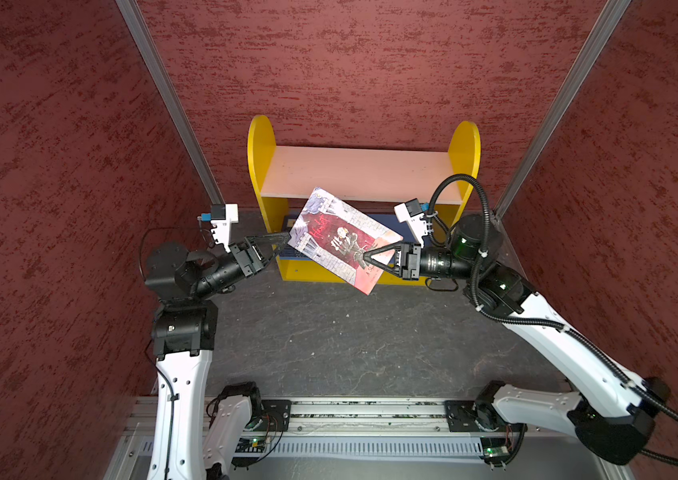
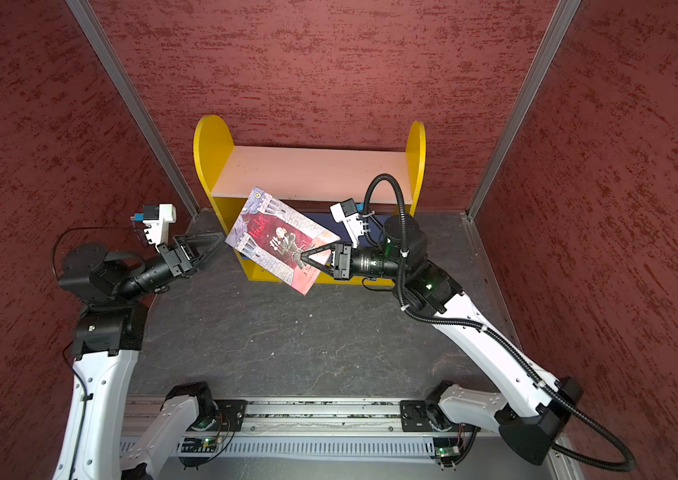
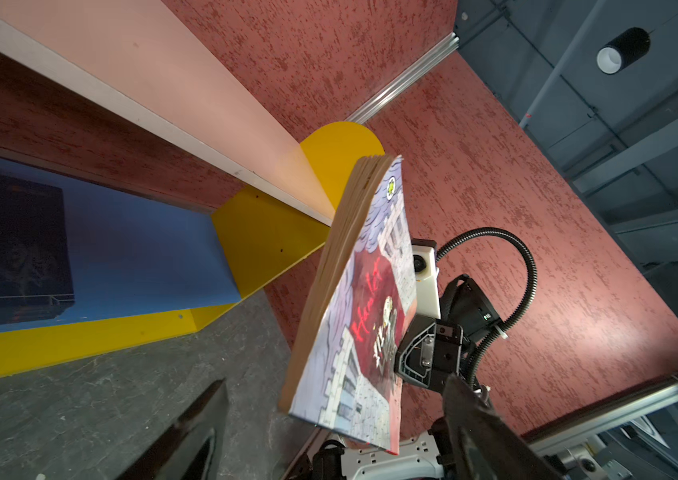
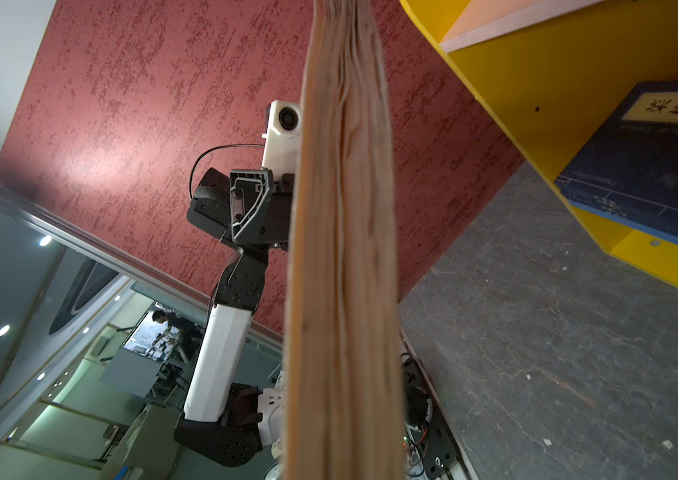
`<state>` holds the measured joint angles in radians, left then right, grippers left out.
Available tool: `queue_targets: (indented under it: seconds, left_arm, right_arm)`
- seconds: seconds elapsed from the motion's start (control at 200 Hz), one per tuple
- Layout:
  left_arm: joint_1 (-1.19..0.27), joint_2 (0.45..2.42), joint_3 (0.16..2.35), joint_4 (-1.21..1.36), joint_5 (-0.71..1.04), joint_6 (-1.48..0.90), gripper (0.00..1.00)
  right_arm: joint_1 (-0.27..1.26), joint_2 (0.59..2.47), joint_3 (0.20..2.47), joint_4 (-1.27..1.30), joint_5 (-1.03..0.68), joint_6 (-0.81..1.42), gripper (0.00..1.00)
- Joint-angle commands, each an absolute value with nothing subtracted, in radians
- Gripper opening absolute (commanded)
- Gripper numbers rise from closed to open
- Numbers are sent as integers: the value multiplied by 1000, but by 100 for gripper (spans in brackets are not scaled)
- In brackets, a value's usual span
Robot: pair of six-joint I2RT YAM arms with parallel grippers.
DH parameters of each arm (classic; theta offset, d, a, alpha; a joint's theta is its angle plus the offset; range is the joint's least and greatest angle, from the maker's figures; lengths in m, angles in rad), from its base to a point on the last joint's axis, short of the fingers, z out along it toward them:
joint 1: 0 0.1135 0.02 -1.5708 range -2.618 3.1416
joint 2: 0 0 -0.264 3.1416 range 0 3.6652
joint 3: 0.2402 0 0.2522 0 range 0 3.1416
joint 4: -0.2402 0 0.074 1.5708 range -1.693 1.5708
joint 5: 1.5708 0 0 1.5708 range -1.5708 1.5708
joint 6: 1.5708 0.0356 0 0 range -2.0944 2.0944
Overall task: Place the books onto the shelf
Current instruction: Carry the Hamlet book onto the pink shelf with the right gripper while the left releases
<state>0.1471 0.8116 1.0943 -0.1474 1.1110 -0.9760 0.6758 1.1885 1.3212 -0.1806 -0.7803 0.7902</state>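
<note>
Left gripper (image 1: 283,245) open, right gripper (image 1: 364,257) alone clamping the Hamlet paperback (image 1: 329,232): the book may pivot and strike the pink upper board (image 1: 362,170).

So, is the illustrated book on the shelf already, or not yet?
Not yet. The right gripper holds the illustrated book tilted in the air in front of the shelf.

Pink-red book (image 1: 329,224) aslant midair before yellow shelf (image 1: 260,166); navy book (image 4: 641,166) on lower board (image 3: 142,249)
</note>
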Motion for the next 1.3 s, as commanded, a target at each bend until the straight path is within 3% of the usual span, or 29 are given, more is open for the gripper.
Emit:
queue_targets:
  seconds: [0.0,0.125,0.461,0.576,0.701,0.766,0.867,0.967,1.298]
  left_arm:
    - [150,810,1072,-1,1205,-1055,76]
    - [151,813,1067,-24,1229,-1018,71]
    - [121,802,1038,103,1241,-1114,41]
    - [90,798,1042,101,1231,-1120,25]
    - [75,786,1045,53,1186,-1081,0]
    - [75,775,1051,16,1137,-1061,0]
    - [77,770,1079,-40,1082,-1002,0]
    - [91,770,1097,-51,1045,-1005,0]
    - [110,779,1075,63,962,-1128,0]
  right_arm:
    - [667,1186,1374,-193,-877,749,0]
    - [664,1201,1376,-150,-940,772,0]
    - [655,1258,1408,-113,-1019,792,0]
    - [650,1278,1417,-98,-1030,800,0]
    - [643,1300,1419,-69,-1039,820,3]
    - [639,1311,1419,-54,-1036,832,10]
    - [629,1316,1411,-17,-1017,862,35]
    - [623,1314,1386,42,-999,904,45]
    - [615,1334,1301,239,-944,1029,49]
